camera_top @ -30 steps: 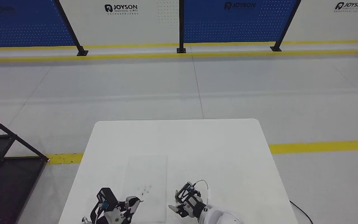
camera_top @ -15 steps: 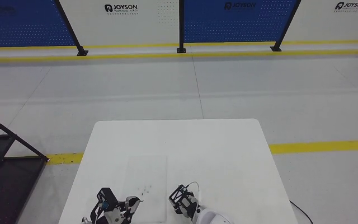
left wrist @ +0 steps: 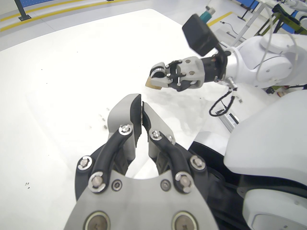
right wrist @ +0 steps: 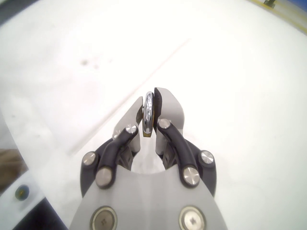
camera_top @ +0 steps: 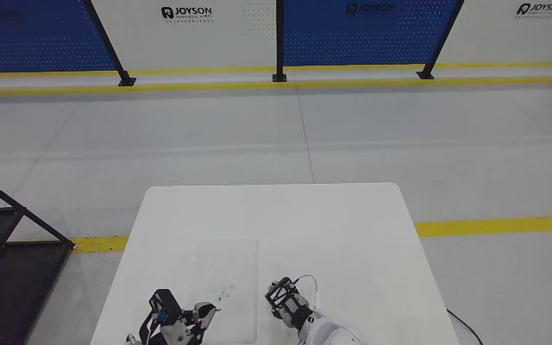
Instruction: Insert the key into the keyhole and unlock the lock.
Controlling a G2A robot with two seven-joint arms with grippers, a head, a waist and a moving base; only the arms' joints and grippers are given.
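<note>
White worktop (camera_top: 328,233) fills the lower top view. At its near edge are the left claw (camera_top: 205,312) and the right claw (camera_top: 278,295), near each other but apart.

In the left wrist view, the left claw (left wrist: 140,99) is clenched, pads pressed together; I cannot tell whether anything sits between them. Farther off, the right claw (left wrist: 157,76) grips the brass lock (left wrist: 151,85) over the worktop.

In the right wrist view, the right claw (right wrist: 149,95) clamps the lock (right wrist: 148,114) by its chrome shackle, brass body away from the wrist.

The white surface (camera_top: 345,224) stood on a pale grey floor (camera_top: 259,138) with yellow lines (camera_top: 483,227). Behind it were blue panels (camera_top: 362,30) between black posts (camera_top: 279,43).
</note>
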